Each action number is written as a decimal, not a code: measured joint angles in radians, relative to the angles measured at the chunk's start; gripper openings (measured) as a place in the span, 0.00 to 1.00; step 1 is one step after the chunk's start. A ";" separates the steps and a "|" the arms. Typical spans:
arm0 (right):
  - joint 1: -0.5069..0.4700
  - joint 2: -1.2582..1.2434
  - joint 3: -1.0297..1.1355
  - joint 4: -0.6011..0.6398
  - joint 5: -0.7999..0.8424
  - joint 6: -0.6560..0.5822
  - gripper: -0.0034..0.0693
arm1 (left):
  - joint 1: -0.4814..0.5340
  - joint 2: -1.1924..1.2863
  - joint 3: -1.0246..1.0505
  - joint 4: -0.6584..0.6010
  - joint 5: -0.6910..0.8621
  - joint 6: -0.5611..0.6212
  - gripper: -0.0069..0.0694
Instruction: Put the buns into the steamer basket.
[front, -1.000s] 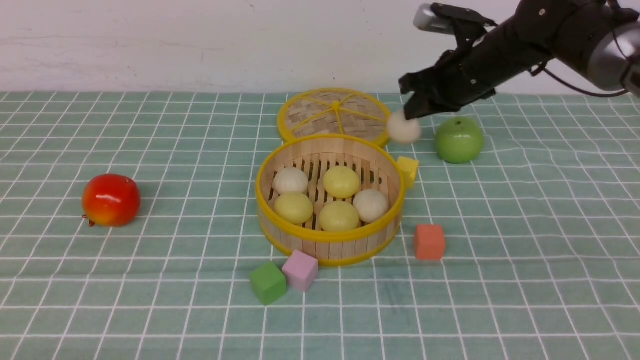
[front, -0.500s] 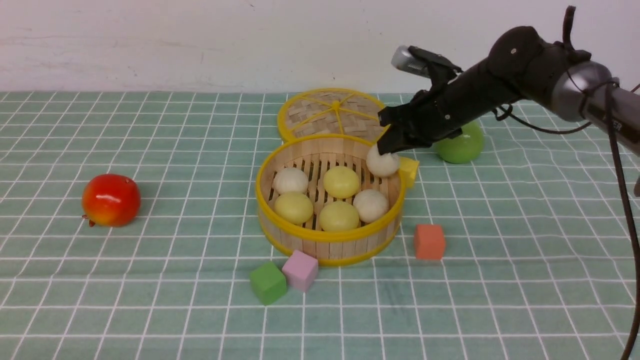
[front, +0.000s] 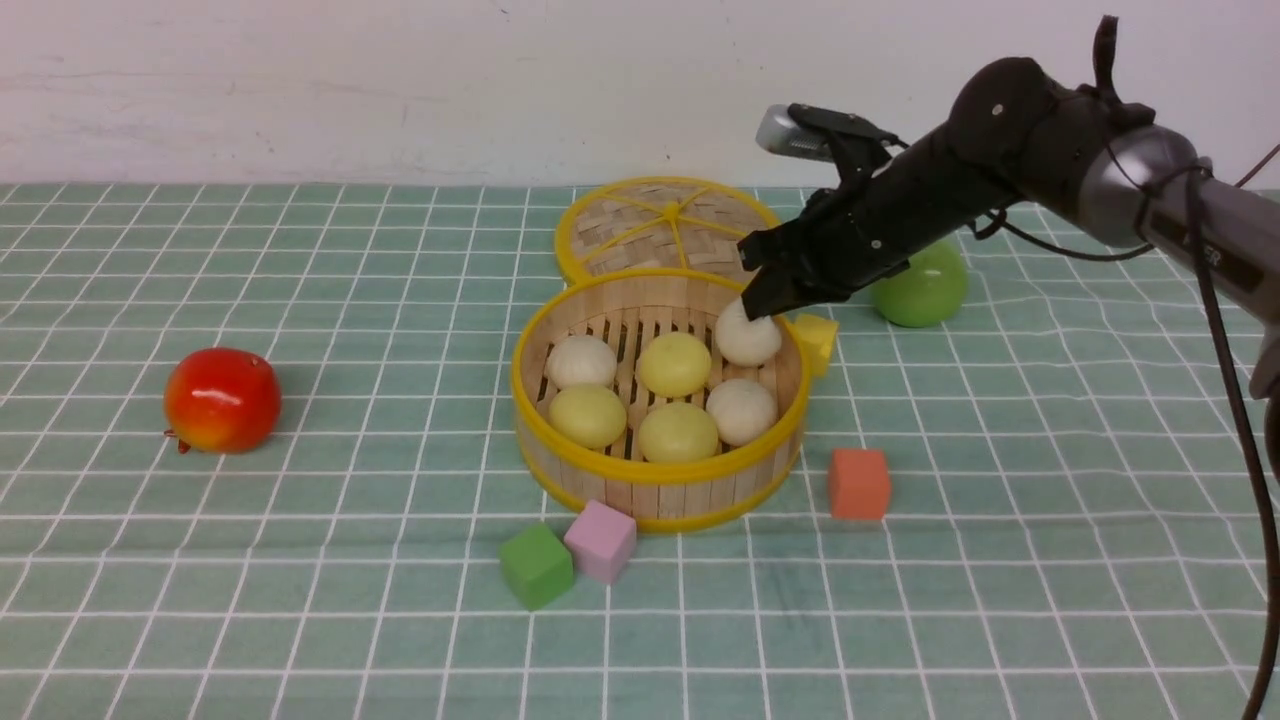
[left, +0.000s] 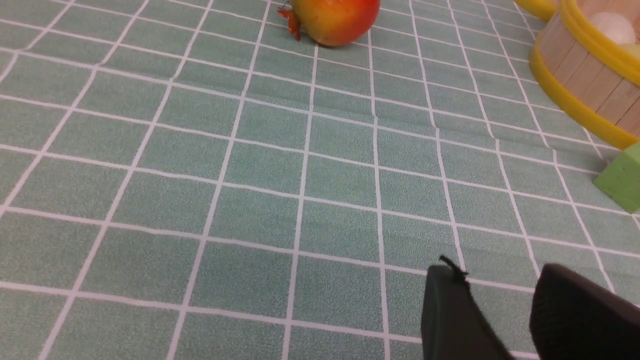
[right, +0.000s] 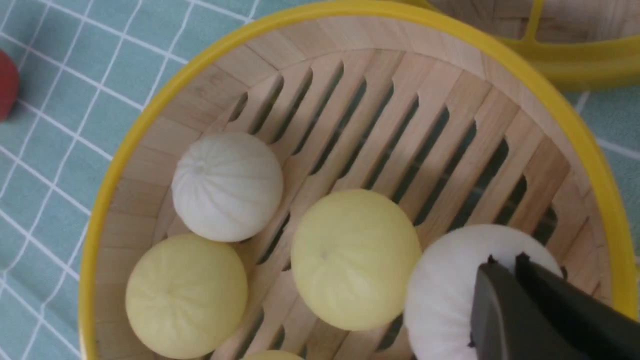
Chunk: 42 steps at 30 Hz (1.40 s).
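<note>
- Inside the steamer basket (front: 660, 498), all six buns (front: 678, 433) sit within the wooden wall: three pale yellow, three off-white.
- The right jaws (front: 760, 304) are pressed together on the off-white bun (front: 748, 333) at the basket's far right, pinching its upper part.
- That bun touches the middle yellow bun (right: 356, 260).
- The left jaws (left: 480, 295) stand spread over bare counter (left: 250, 200), with nothing between them.
- The woven lid (front: 668, 230) lies flat just behind the basket.
- A yellow block (front: 817, 343) sits right beside the basket, with the green apple (front: 920, 284) farther back and the orange block (front: 859, 484) nearer.
- Pink (front: 601, 541) and green (front: 537, 566) cubes rest in front; the red pomegranate (front: 223, 401) is well apart, left.
</note>
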 joint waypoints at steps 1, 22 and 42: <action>0.000 0.002 0.000 -0.003 0.000 0.000 0.05 | 0.000 0.000 0.000 0.000 0.000 0.000 0.40; 0.000 -0.005 -0.010 -0.052 0.024 0.000 0.54 | 0.000 0.000 0.000 0.000 0.000 0.000 0.40; 0.000 -0.618 0.166 -0.375 0.333 0.269 0.19 | 0.000 0.000 0.000 0.000 0.000 0.000 0.40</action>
